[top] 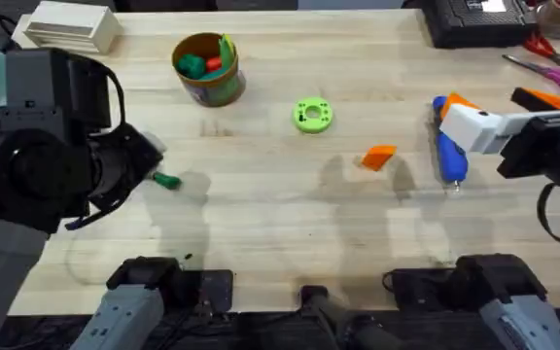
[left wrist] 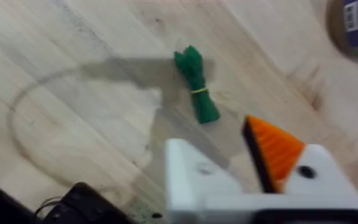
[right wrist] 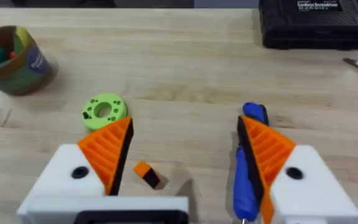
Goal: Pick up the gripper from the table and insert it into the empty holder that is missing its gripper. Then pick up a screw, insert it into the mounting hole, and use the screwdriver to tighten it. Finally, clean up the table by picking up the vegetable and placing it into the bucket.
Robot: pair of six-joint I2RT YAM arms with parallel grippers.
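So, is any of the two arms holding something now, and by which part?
Nothing is held. The right gripper is open above the table, beside the screwdriver. The left gripper hangs over the vegetable, apart from it.

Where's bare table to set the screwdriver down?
Free: the table between the vegetable and orange gripper, and the strip between bucket and black case. Crowded: around the screwdriver and scissors.

Screwdriver (right wrist: 247, 174) partly behind right gripper (right wrist: 185, 162).
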